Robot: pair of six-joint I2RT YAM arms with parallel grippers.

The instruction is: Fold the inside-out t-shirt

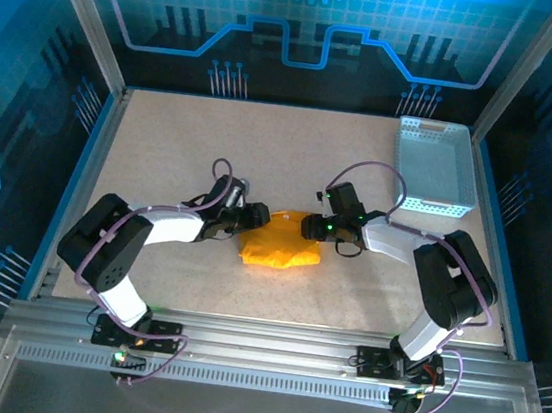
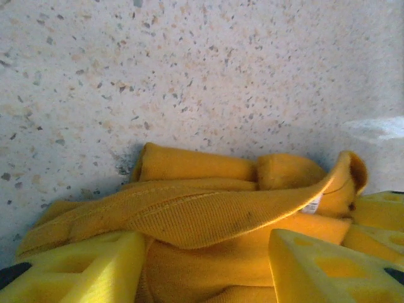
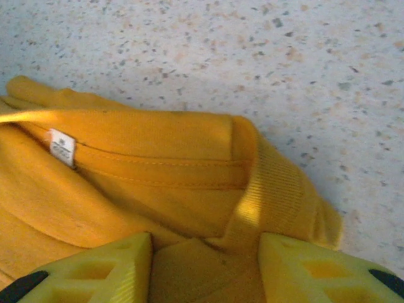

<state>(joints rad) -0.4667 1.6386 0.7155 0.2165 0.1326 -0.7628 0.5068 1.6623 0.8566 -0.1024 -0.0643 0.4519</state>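
The inside-out t-shirt (image 1: 281, 250) lies bunched on the bench (image 1: 262, 154), nearer us than the perforated basket (image 1: 434, 202); our left hand (image 2: 208, 265) and, basket-side, right hand (image 3: 205, 265) straddle its collar, both spread; we should pinch one layer, then pull apart evenly

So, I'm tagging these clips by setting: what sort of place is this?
Probably a robot lab work cell, not a home: speckled table, aluminium frame posts around it, blue circuit-pattern backdrop panels.
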